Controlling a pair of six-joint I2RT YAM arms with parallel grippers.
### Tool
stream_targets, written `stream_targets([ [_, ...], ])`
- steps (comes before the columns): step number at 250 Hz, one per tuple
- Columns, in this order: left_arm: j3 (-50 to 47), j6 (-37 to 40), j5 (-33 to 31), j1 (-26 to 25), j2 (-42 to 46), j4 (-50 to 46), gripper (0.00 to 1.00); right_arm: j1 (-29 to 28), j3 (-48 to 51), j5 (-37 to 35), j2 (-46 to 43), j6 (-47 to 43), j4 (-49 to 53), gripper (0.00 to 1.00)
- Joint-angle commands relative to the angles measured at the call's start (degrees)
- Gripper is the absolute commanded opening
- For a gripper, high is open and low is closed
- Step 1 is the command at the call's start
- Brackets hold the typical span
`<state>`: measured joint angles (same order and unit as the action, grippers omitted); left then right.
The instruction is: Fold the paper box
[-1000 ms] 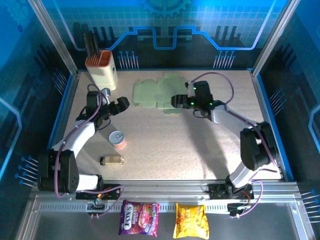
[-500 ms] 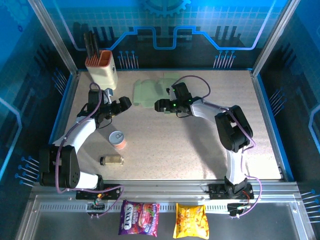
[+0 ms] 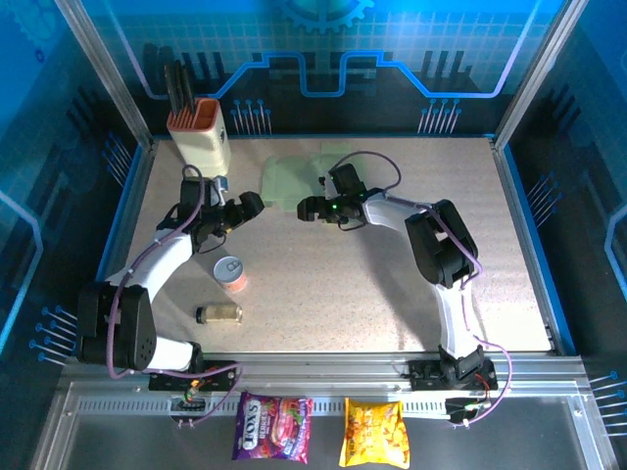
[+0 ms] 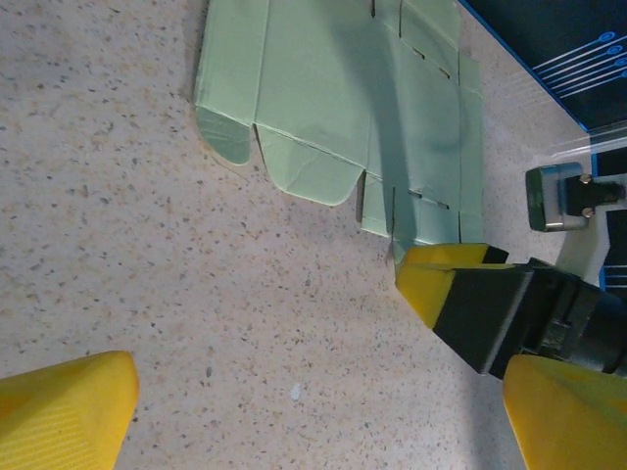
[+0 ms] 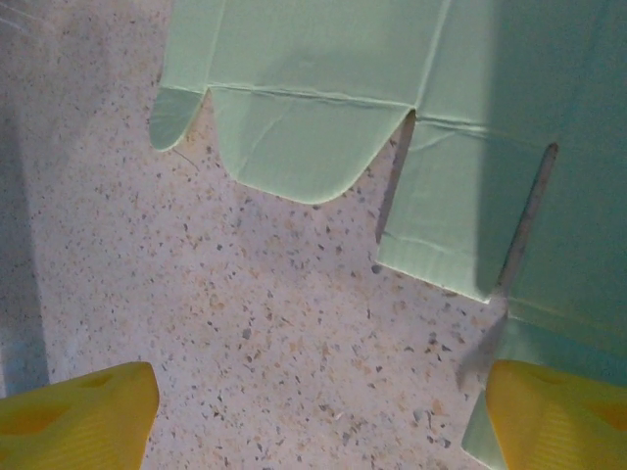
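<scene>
Paper box (image 3: 290,176) lies flat and unfolded at the far middle of the counter (image 3: 372,294). It is a pale mint die-cut sheet with creases, slits and rounded flaps along its near edge. The right arm crosses over its right part in the top view.

Left hand (image 3: 247,206) sits well above the counter, left of the paper box and near it, pointing right toward it. Its jaws are spread wide with nothing between them. In its wrist view the yellow fingers (image 4: 69,406) frame bare speckled counter. The paper box (image 4: 323,98) lies beyond them, apart from both.

Right hand (image 3: 306,208) is at the near edge of the paper box, pointing left, facing the left hand across a short gap. It is also wide open and holds nothing. In its wrist view one finger (image 5: 554,416) sits at a near corner of the paper box (image 5: 392,88); I cannot tell whether it is over the corner or touching it. The other finger (image 5: 83,411) is over bare counter, clear of the flaps. The left wrist view shows one yellow tip of the right hand (image 4: 446,279) right against the edge of a small flap.

Elsewhere:
- Cream holder with an orange rim (image 3: 201,142) stands upright at the far left corner, with dark things standing in it.
- Small round tin (image 3: 230,271) is left of middle.
- Small jar (image 3: 219,313) lies on its side nearer the bases.
- Two snack packets (image 3: 272,428) lie on the ledge in front of the arm bases.
</scene>
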<state>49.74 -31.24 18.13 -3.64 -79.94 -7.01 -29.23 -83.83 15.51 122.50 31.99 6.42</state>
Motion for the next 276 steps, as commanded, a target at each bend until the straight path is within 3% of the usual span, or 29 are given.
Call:
stream_targets([
  [1, 0.94, -0.67, 1.39, -1.14, -1.17, 0.44, 0.97, -0.52, 1.75, 0.69, 0.06, 0.65, 2.82, 0.88],
  [171, 9.55, 0.46, 3.20, -6.47, -10.31, -1.56, 0.95, 0.05, 24.22, 6.75, -19.40, -12.40, 17.47, 0.88],
  [276, 19.44, 2.33, 7.90, -13.58, -23.44, -3.28, 0.95, 5.65, 36.92, 4.70, -34.02, -10.67, 20.78, 0.88],
])
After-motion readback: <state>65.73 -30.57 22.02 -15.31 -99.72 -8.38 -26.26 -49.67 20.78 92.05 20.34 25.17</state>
